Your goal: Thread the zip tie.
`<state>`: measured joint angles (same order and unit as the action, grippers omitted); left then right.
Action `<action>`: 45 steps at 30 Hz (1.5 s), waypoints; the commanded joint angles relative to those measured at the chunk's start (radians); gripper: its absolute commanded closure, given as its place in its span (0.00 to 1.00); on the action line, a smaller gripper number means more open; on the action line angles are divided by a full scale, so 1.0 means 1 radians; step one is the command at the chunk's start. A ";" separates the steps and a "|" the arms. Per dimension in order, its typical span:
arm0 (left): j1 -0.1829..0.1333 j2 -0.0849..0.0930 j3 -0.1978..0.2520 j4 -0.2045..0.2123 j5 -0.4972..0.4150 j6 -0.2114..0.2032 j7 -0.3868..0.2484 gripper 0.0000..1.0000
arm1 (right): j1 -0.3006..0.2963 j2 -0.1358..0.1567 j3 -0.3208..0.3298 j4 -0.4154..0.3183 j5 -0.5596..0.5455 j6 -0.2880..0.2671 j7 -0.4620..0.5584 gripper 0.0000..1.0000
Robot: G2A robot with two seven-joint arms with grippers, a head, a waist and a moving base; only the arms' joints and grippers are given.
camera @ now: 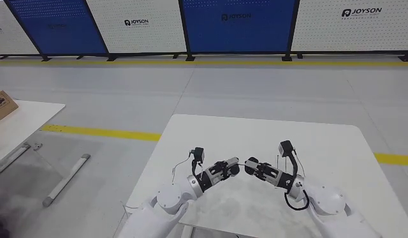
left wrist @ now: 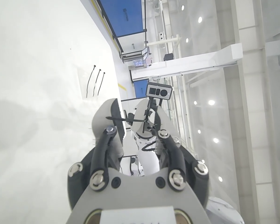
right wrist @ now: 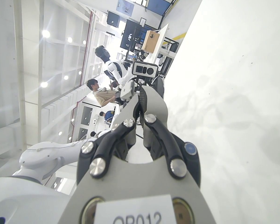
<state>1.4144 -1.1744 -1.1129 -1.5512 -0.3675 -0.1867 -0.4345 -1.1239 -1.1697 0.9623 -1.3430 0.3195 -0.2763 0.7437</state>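
Observation:
Over the middle of the white table [camera: 287,136] my two grippers meet tip to tip. The left gripper [camera: 234,166] [left wrist: 136,107] is partly open, its fingers [left wrist: 116,115] closing. A thin black zip tie [left wrist: 128,119] runs crosswise in front of one left finger and across the gap, and its far part leads to the right gripper [left wrist: 145,123] just beyond. The right gripper [camera: 250,164] [right wrist: 140,94] is shut, its ribbed pads pressed together on the tie, which is mostly hidden between them in the right wrist view.
Three spare black zip ties [left wrist: 95,80] lie side by side on the tabletop beyond the left gripper. A second white table [camera: 25,120] stands off to the left across the floor. The table's far edge [camera: 261,118] lies well beyond both grippers.

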 commanded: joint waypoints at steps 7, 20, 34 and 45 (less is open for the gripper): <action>0.014 0.004 -0.006 -0.016 0.007 -0.011 -0.011 0.94 | 0.000 0.000 0.000 0.000 0.000 0.000 0.000 1.00; 0.023 0.008 -0.012 -0.031 0.006 -0.018 -0.012 1.00 | 0.000 0.000 0.000 0.000 0.000 0.000 0.000 1.00; 0.027 0.012 -0.012 -0.040 0.028 0.004 -0.007 1.00 | -0.029 0.005 0.036 -0.028 -0.014 0.008 -0.026 0.00; 0.023 0.020 -0.033 -0.050 -0.004 0.047 -0.065 1.00 | -0.096 0.025 0.122 -0.086 0.008 -0.007 -0.007 0.00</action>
<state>1.4379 -1.1543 -1.1464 -1.6000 -0.3636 -0.1375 -0.4968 -1.2203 -1.1443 1.0855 -1.4295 0.3278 -0.2832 0.7366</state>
